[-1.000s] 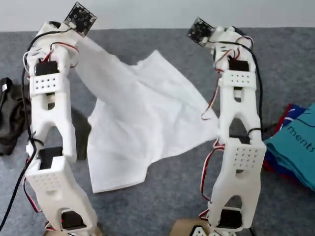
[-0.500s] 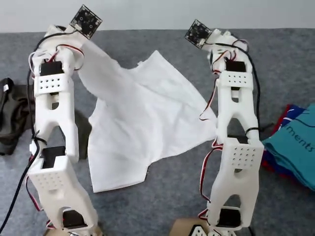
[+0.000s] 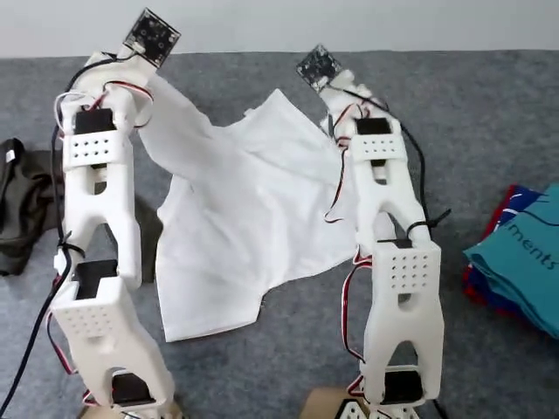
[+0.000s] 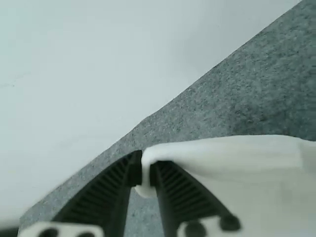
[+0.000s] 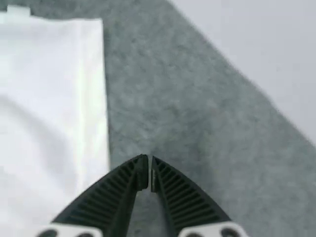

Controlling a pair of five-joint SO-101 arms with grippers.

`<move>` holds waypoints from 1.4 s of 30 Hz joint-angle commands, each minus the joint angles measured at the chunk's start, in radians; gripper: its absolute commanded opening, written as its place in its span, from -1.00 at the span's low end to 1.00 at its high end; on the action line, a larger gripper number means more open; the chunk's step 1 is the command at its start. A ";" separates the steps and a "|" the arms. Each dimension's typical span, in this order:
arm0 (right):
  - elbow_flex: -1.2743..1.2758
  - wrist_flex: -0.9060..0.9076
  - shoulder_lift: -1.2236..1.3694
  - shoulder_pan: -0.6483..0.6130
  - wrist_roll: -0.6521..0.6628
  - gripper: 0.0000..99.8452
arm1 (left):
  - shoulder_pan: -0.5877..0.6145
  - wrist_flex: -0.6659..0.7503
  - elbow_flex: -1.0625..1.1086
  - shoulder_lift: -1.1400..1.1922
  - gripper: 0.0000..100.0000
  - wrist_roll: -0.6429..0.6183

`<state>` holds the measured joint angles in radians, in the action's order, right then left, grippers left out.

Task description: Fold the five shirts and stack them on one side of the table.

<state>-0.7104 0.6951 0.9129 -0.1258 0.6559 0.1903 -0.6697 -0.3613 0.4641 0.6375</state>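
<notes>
High view: within the last second the right arm (image 3: 384, 201) swung inward to the rumpled white fabric shirt (image 3: 244, 218), which lay mid grey worktop (image 3: 489, 131) toward its far edge. Right fingers (image 5: 121, 190) were together, empty, beside the hem; left fingers (image 4: 116, 185) clamped a lifted corner. A second grasp seemed next.

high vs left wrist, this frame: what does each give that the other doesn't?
High view: the whole spread of the white shirt, a dark garment at one table edge, and a teal and red folded stack at the opposite edge. Left wrist view: the left gripper shut on the shirt's edge, seen close up. Both: the white shirt and the grey table.
</notes>
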 commanded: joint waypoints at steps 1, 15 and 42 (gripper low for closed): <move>-0.068 0.051 0.015 -0.008 -0.054 -0.98 | -0.023 -0.003 0.022 -0.021 -1.00 -0.014; -0.068 0.303 0.064 0.045 -0.052 -0.98 | -0.055 -0.005 0.042 -0.023 -1.00 -0.069; -0.068 0.806 -0.341 0.110 0.117 -0.97 | -0.061 -0.005 0.036 -0.023 -1.00 -0.069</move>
<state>-0.7472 1.5835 0.6567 0.0107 0.7725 0.1381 -0.6697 -0.3168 0.4641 0.5746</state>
